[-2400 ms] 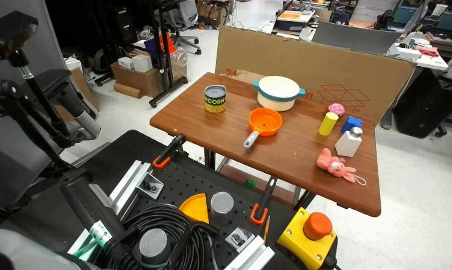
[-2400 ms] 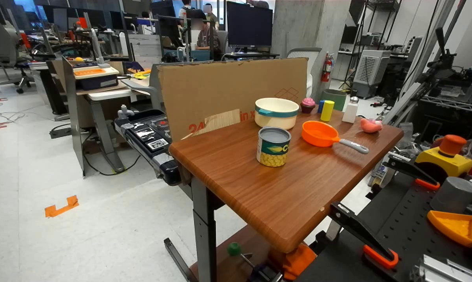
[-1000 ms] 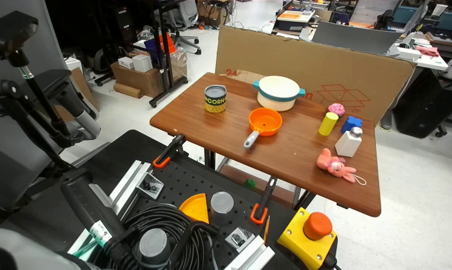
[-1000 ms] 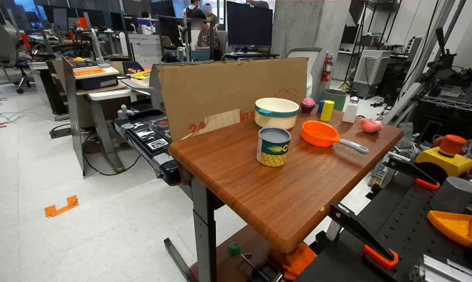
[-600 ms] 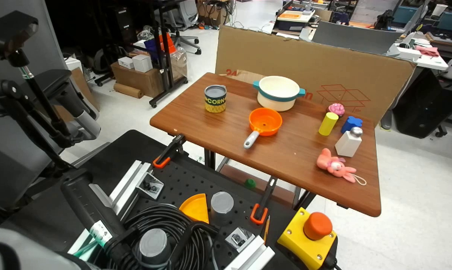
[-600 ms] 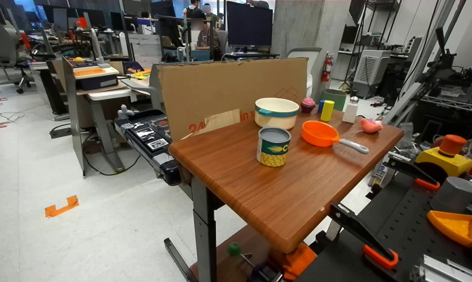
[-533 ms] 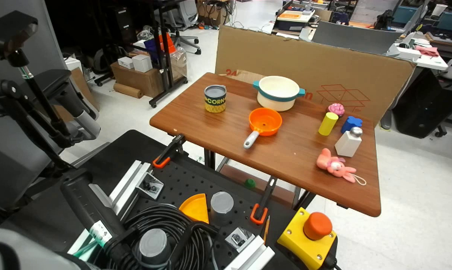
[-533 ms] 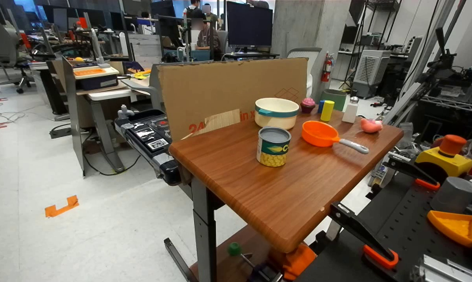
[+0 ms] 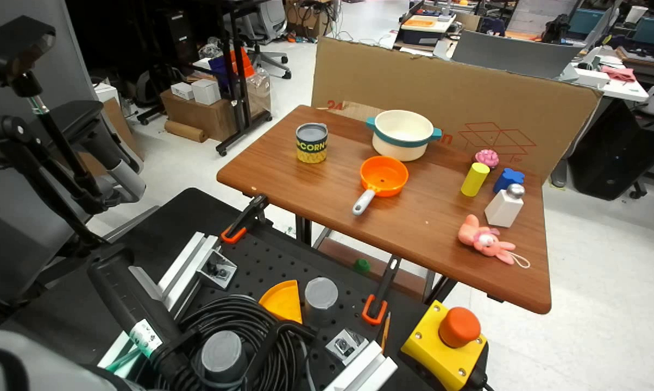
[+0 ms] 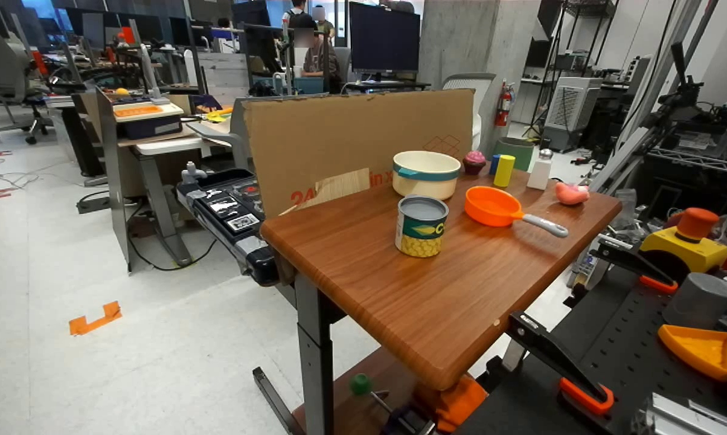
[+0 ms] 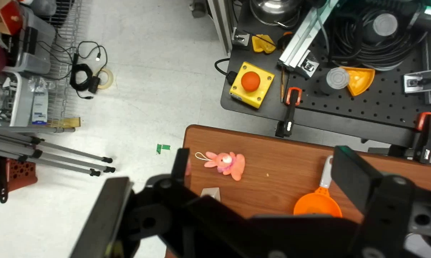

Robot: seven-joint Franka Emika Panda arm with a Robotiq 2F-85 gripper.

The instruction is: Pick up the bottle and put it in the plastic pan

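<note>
The bottle, small, white and square-sided with a silver top, stands upright near the table's right end in both exterior views: bottle (image 9: 503,209), bottle (image 10: 539,173). In the wrist view only part of the bottle (image 11: 211,193) shows, the rest hidden behind the gripper's dark linkage. An orange plastic pan (image 9: 384,176) with a grey handle rests mid-table, and the pan (image 10: 490,208) holds nothing that I can see. My gripper (image 11: 261,157) hangs high above the table in the wrist view, fingers wide apart, nothing between them. Neither exterior view shows the gripper.
Around the bottle are a yellow cylinder (image 9: 475,180), a blue piece (image 9: 507,180), a pink cupcake (image 9: 486,158) and a pink bunny (image 9: 484,240). Behind the pan is a cream pot (image 9: 403,136); a corn can (image 9: 311,144) stands left. Cardboard (image 9: 452,92) walls the back edge.
</note>
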